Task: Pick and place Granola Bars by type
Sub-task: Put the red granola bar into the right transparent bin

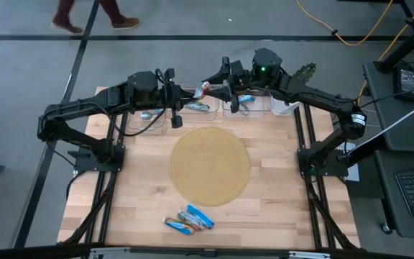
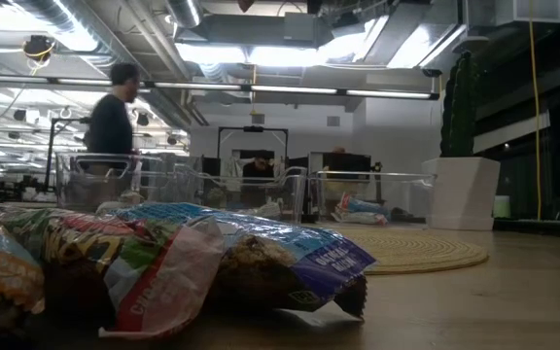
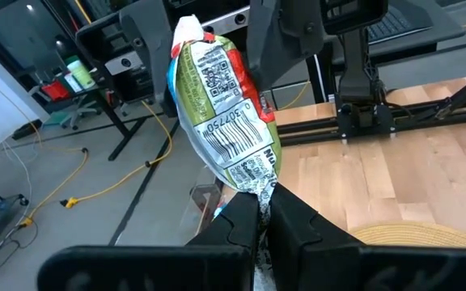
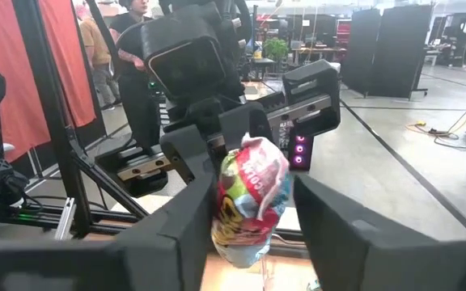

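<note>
Between two grippers — left hand (image 1: 191,97) grips a bar (image 3: 221,113).

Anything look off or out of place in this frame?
One thing: a multicoloured granola bar is in mid-air between both arms. The left end effector pinches its crimped end, while the bar also sits between the spread fingers of the right end effector. Nothing looks spilled or damaged.
</note>
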Tool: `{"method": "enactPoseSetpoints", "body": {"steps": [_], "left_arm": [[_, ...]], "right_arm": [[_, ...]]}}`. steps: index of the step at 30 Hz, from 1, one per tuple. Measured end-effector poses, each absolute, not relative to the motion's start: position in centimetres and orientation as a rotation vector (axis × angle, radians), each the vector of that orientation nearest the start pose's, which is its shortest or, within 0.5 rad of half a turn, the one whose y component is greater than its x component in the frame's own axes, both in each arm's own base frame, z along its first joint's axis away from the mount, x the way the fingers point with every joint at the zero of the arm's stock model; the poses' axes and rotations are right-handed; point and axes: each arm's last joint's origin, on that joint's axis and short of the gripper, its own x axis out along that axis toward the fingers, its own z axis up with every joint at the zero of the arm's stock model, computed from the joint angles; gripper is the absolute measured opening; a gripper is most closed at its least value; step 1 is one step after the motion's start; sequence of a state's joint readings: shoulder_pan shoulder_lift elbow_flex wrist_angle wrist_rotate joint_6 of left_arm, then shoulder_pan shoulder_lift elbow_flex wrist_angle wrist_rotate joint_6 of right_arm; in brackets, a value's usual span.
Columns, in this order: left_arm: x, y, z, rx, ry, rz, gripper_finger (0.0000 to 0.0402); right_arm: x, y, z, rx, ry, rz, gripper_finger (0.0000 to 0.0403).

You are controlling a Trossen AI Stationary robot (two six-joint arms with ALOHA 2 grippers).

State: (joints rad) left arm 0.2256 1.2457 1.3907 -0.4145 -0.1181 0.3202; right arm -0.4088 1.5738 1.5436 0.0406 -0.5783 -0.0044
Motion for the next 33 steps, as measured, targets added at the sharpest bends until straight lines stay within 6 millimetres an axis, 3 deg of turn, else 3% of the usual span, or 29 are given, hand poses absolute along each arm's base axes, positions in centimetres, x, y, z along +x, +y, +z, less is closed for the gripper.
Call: {"method": "enactPoseSetpoints", "body": {"steps": [9, 14, 23, 33], "left_arm": [[25.5, 6.2, 42.3, 0.293, 0.320, 0.297, 0.0006], [25.5, 6.2, 42.3, 0.284, 0.318, 0.298, 0.0015], [24.3, 5.9, 42.9, 0.271, 0.303, 0.296, 0.0083], [19.7, 5.2, 44.0, 0.225, 0.349, 0.424, 0.0156]], "right_arm": [[33.6, -12.8, 42.1, -0.009, -0.009, 0.168, 0.0078], [33.6, -12.8, 42.1, -0.009, -0.009, 0.168, 0.0043], [33.6, -12.9, 42.1, -0.008, -0.009, 0.168, 0.0040], [33.6, -12.9, 42.0, -0.002, 0.003, 0.168, 0.0036]]}}
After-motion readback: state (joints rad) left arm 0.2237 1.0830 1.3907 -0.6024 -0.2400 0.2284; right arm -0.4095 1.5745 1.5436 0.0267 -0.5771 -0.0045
